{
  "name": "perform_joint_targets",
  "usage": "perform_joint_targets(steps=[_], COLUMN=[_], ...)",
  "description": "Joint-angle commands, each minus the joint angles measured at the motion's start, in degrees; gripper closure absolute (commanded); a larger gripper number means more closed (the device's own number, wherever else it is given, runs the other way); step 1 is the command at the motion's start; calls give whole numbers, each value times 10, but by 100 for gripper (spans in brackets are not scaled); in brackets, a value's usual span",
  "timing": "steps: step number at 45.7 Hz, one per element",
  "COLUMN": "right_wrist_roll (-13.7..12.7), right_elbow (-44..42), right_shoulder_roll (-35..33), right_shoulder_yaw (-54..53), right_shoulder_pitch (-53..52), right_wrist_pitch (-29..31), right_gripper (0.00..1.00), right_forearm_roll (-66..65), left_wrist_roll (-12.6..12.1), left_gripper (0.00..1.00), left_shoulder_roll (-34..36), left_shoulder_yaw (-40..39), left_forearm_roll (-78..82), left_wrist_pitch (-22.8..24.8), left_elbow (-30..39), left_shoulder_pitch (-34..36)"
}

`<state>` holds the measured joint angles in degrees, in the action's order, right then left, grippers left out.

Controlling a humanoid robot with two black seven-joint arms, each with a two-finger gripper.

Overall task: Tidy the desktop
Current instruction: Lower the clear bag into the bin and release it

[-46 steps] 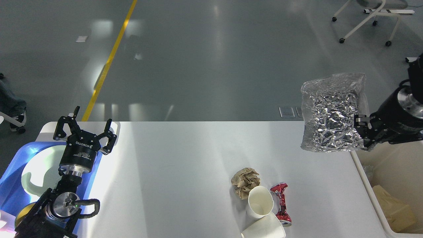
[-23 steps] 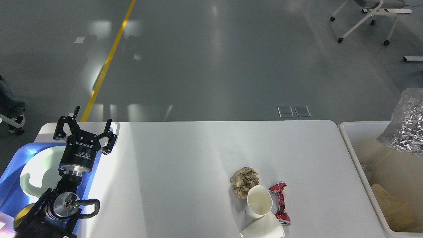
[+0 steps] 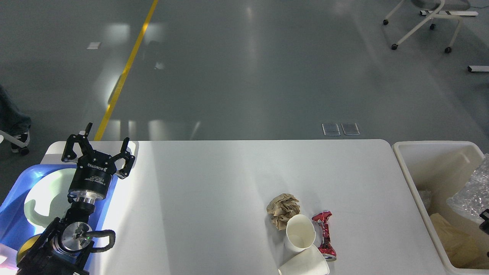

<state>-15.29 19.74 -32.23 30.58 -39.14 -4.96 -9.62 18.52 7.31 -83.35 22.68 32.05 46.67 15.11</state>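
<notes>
The white desktop (image 3: pixel 214 179) holds a crumpled brown paper ball (image 3: pixel 283 208), an upright white paper cup (image 3: pixel 300 233), a second cup (image 3: pixel 305 264) lying on its side and a crushed red can (image 3: pixel 324 236), all close together at the front right. My left gripper (image 3: pixel 107 134) is open and empty above the table's left end, beside the blue tray (image 3: pixel 13 198). A crinkled silver foil bag (image 3: pixel 471 194) is inside the beige bin (image 3: pixel 428 146) at the right edge. Only a dark scrap of my right gripper (image 3: pixel 485 219) shows just below the bag.
The blue tray holds a white plate-like piece (image 3: pixel 47 193). The bin also holds brown paper (image 3: pixel 452 238). A wheeled chair (image 3: pixel 424 23) stands on the grey floor far behind, and a yellow floor line (image 3: pixel 126 68) runs at the left.
My right arm carried the foil bag from above the table's right end out over the bin and down into it, and has almost left the view. The left arm has not moved.
</notes>
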Motion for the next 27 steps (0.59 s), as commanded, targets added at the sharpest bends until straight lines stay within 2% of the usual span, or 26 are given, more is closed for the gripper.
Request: perform_joint_targets(steps=[1,8,18,19,21,24,27], right_wrist_roll=[0,-1,-1,-1,-1,-1,-1], right_elbow=[-51,-73,-73,-74,-74,-74,-74], right_shoulder_roll=[59,103,114,116,116,118,118], right_shoulder_yaw=[-3,-2,-1,0,1,1,1], right_shoulder_pitch=[48,78,79,79,79,79,78], right_wrist_pitch=[-42,-67,-68,-68,-70,-72,-73], right_gripper=[100,100,100,94,68,49,13], right_forearm_roll=[6,5,5,5,5,5,6], left_wrist_roll=[0,0,-1,-1,-1,-1,0], left_gripper=[3,3,3,3,3,3,3], left_shoulder_roll=[0,0,0,0,0,0,0], left_shoulder_yaw=[0,0,-1,0,0,0,-1], left_forearm_roll=[0,0,0,0,0,0,0], left_wrist_pitch=[-1,0,0,0,-1,-1,0], left_elbow=[0,0,0,0,0,0,0], left_shoulder_pitch=[0,0,0,0,0,0,0])
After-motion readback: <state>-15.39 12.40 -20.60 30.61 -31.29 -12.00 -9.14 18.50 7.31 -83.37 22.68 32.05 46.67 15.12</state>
